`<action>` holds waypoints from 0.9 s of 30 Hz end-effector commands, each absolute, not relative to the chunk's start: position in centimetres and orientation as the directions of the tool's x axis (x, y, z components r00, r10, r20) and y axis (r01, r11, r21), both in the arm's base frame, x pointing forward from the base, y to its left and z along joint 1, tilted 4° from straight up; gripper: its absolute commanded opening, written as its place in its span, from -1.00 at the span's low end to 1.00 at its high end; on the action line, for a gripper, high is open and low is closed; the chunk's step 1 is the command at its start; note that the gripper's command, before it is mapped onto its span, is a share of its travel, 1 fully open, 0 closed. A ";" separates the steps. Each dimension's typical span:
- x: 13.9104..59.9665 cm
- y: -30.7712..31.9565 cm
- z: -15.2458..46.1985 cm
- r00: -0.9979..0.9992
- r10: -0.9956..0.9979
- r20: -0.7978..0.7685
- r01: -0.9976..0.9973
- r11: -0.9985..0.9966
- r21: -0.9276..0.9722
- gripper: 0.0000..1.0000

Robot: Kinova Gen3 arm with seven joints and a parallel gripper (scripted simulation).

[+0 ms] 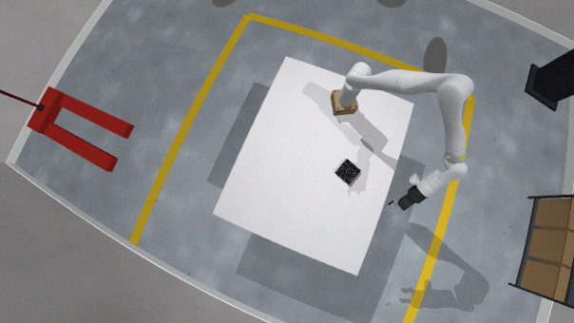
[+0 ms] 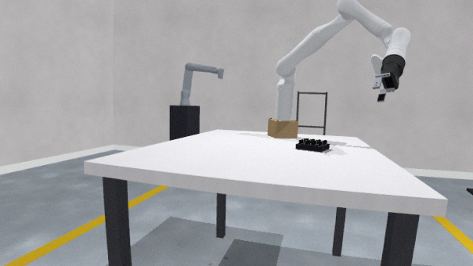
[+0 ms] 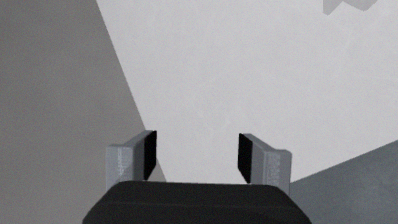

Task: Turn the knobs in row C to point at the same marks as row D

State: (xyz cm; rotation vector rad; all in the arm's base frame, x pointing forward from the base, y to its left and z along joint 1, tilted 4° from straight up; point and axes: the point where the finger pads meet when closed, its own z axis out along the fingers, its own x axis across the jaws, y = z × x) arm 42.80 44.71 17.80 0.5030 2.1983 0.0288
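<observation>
The knob box [image 1: 348, 172] [image 2: 312, 146] is a small black box with rows of dark knobs. It stands on the white table [image 1: 295, 199] [image 2: 235, 168], toward the side nearest the arm's base. The knob lines and marks are too small to read. My gripper [image 1: 391, 205] [image 2: 380, 91] [image 3: 197, 149] is open and empty. It hangs high in the air, off the table's edge and well away from the box. The wrist view shows only the open fingers, the white table top and floor; the box is out of that view.
The arm's tan base block [image 1: 344, 104] [image 2: 282, 128] sits on the table behind the box. A red frame [image 1: 76, 128] lies on the floor. A shelf with brown boxes [image 1: 551, 247] stands beside the table. A second grey arm on a black pedestal [image 2: 184, 117] stands behind.
</observation>
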 end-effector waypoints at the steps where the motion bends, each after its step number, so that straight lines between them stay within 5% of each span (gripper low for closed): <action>1: 42.8 44.7 17.9 -0.550 0.366 -0.750 0.345 0.918 0.195 1.00; 27: 43.7 44.8 18.2 -0.552 0.341 -0.761 0.314 0.930 0.189 1.00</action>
